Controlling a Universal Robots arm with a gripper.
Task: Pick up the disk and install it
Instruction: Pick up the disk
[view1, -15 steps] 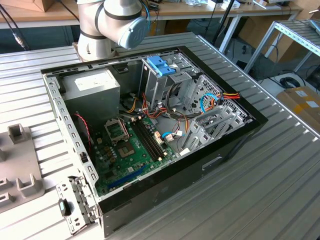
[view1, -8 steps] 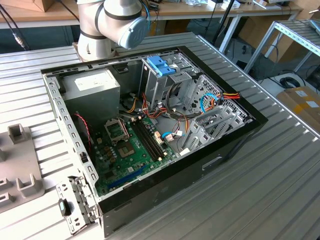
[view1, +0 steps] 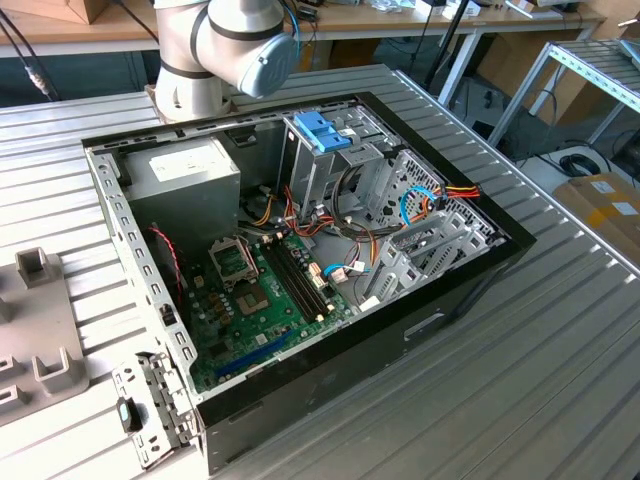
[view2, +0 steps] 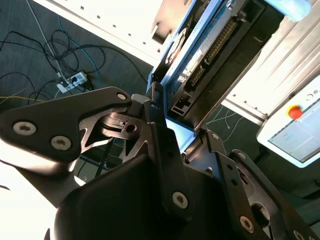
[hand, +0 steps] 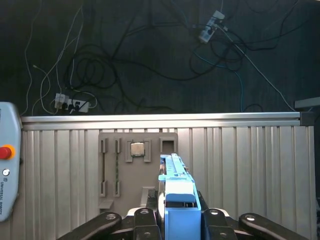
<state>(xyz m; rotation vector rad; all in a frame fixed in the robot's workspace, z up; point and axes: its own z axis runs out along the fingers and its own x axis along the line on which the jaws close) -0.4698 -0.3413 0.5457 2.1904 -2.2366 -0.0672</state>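
Ribbed metal counter (view1: 560, 340), one, carrying one open computer case (view1: 470, 285) at the middle of the exterior view.

Inside the case:
- one motherboard (view1: 260, 300)
- one grey power supply (view1: 185, 175), at ten o'clock from the board
- one bare blue bracket (view1: 322, 130), on the drive cage at twelve o'clock from the board

One robot arm (view1: 215, 45) rises beyond the case at eleven o'clock. One grey fixture tray (view1: 40, 330) lies at the exterior view's nine o'clock. In the first wrist view this tray holds one processor chip (hand: 137, 149) and one memory stick (hand: 116, 167). One pendant (hand: 7, 175) with one red button (hand: 5, 151) rests on the counter. Two power strips (hand: 72, 103) lie among loose cables on the dark floor.

Disk (hand: 175, 192), one: held aloft in the claw (hand: 177, 222) over the counter, with the tray just beyond it. It is seen edge-on, a thin slab wrapped in a light-blue plastic frame. The second wrist view shows its circuit-board face, a row of connector pins and a blue rim.

Claw, one: closed on the disk, a finger against each side.
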